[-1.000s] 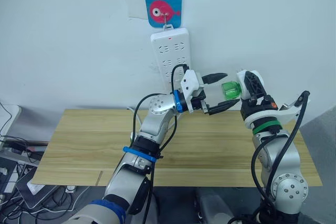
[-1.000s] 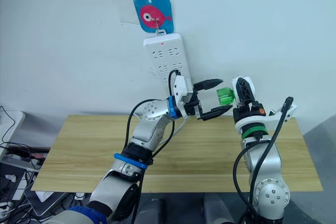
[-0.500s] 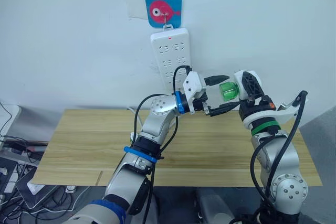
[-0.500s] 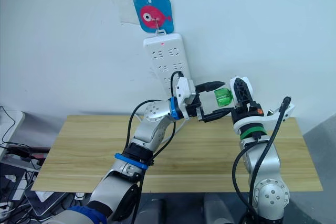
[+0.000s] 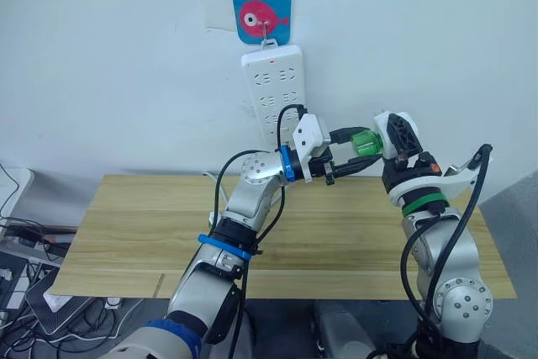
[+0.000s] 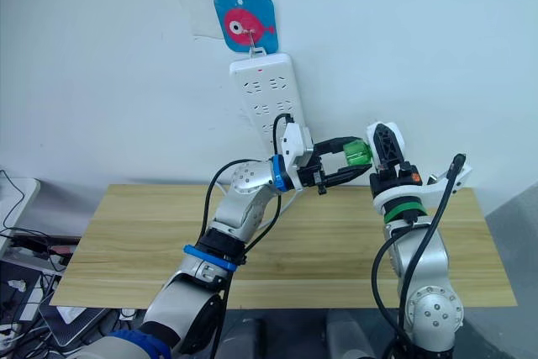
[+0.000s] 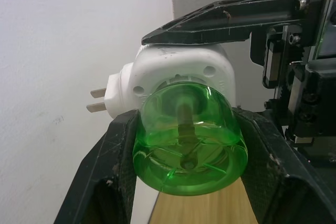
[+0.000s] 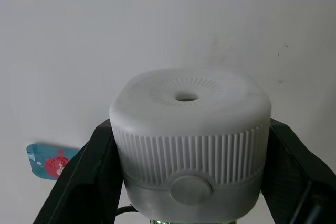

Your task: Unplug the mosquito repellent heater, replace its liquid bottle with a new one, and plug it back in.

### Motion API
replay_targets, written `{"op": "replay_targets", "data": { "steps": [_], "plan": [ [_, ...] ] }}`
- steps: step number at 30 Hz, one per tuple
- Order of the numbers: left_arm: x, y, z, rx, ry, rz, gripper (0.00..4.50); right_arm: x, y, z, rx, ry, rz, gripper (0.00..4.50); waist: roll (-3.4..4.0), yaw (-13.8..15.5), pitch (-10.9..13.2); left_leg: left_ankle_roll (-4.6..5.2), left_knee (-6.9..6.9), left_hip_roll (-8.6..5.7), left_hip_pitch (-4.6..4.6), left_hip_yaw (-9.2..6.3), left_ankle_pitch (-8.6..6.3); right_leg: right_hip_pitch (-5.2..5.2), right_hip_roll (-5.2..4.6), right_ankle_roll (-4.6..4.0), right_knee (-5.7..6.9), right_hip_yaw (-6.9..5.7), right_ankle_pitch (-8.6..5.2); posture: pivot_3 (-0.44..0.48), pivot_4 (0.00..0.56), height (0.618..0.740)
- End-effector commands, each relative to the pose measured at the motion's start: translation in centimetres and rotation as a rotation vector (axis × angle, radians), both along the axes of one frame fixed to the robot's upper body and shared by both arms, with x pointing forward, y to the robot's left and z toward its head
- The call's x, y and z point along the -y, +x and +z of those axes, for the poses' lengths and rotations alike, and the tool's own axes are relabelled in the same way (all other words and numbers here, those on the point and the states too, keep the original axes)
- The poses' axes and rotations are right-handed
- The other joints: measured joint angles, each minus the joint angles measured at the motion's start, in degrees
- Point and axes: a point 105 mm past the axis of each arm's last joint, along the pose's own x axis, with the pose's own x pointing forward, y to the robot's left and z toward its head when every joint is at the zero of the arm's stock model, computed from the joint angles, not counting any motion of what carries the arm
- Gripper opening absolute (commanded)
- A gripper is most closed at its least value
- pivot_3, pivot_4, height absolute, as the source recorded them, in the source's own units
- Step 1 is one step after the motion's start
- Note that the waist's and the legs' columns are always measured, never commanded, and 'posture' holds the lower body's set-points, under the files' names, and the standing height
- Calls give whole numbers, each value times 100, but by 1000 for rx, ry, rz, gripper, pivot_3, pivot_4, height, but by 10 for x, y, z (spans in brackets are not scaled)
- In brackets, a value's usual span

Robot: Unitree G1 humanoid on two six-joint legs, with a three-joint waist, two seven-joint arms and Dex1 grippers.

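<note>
Heater (image 8: 190,145), ribbed white dome, clamped in right pincer (image 5: 395,142); left pincer (image 7: 184,150) grips its glossy green bottle (image 7: 188,142).

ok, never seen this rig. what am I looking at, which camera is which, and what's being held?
It is a humanoid robot with two arms, each ending in a two-fingered gripper. Two pictures come from its head cameras, looking down over a bare wooden table; the other two come from wrist cameras looking along each gripper's fingers. The right gripper is shut on the mosquito repellent heater, unplugged, prongs bare. The left gripper is shut on its green liquid bottle. A white power strip hangs on the wall behind.
</note>
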Motion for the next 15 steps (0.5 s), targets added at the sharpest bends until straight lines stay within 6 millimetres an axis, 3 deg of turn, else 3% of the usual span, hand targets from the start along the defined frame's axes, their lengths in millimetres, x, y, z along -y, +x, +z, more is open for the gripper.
{"op": "replay_targets", "data": {
  "steps": [1,7,15],
  "plan": [
    [-6,-2,9,63,9,-46,2247,-14,-9,9,48,-52,157,4458,0,-9,0,0,1,0,0,0,0,1,0,0,0,0,0,-150,171,740],
    [-29,-13,-10,131,130,-192,2247,0,-4,-6,-61,-206,399,4458,3,-16,-2,1,8,-3,-1,3,0,5,0,-1,1,1,0,-135,167,740],
    [-47,-28,-25,170,188,-291,2247,0,-17,-16,42,-330,717,4458,4,28,-3,2,10,-1,-2,2,-1,5,1,-1,1,-1,1,-91,175,740]
  ]
}}
